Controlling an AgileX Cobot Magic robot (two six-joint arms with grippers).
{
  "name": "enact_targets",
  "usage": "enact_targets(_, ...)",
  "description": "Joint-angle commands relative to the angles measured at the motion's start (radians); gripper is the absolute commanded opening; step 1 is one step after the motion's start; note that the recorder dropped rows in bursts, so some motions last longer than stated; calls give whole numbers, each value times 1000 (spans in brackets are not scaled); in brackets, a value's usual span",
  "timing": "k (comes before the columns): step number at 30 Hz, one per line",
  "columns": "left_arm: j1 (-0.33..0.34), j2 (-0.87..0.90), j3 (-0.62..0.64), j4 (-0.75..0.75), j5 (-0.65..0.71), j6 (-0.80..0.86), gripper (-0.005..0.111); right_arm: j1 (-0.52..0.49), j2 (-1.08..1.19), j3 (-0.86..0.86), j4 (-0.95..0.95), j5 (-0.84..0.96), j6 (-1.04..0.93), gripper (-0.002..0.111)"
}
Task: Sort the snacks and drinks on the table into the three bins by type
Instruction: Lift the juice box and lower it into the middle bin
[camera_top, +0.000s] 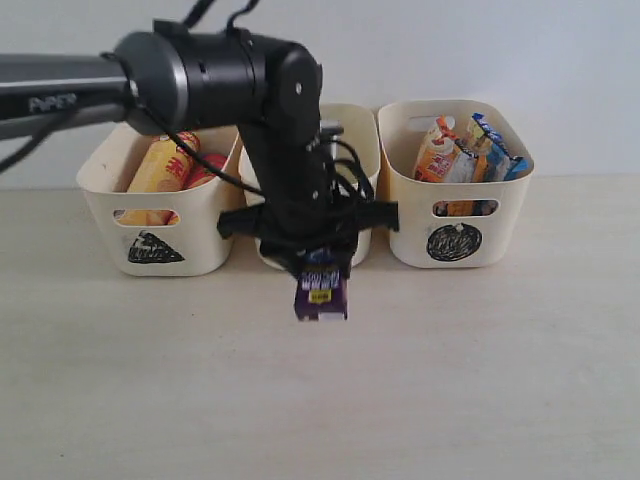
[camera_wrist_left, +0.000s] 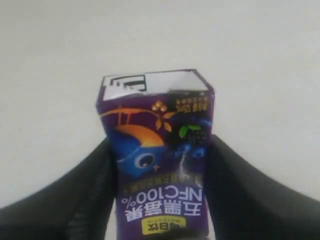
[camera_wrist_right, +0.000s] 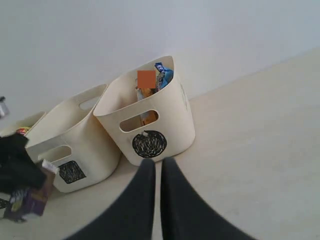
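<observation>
Left gripper clamped on the drink carton in front of the bins, right gripper pinched together on nothing.

Exterior view: the left arm reaches in from the left and bends down, its left gripper (camera_top: 320, 268) grasping a dark purple box carton (camera_top: 321, 297) just before the half-hidden middle cream tub (camera_top: 362, 140); the triangle-marked cream tub (camera_top: 100, 200) holds a yellow-orange crisp tube (camera_top: 160, 168), the circle-marked cream tub (camera_top: 400, 190) several crinkly bags (camera_top: 470, 155) (whether the carton touches the pale table (camera_top: 500, 380) I cannot tell). Left wrist view: two black fingers (camera_wrist_left: 80, 200) press the carton's (camera_wrist_left: 160, 165) sides. Right wrist view: the right gripper (camera_wrist_right: 160, 167) hovers over the table, facing the circle tub (camera_wrist_right: 170, 120) and the square-marked tub (camera_wrist_right: 75, 135).
</observation>
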Motion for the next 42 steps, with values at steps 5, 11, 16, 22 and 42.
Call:
enact_targets(5,39,-148,-137,31,-285,107,4,1,-5,0,-2,-11,-6,0)
enact_targets(11,70,-117,-153,295,-567,138,4,1,-5,0,-2,-9,-6,0)
enact_targets(16,82,-20,-153,407,-657,138,4,1,-5,0,-2,-7,-9,0)
enact_targets(22,107,82,-153,419,-657,138,4,1,-5,0,-2,-7,-9,0)
enact_targets(42,138,110,-155,400,-558,114,60,1,-5,0,-2,-5,-9,0)
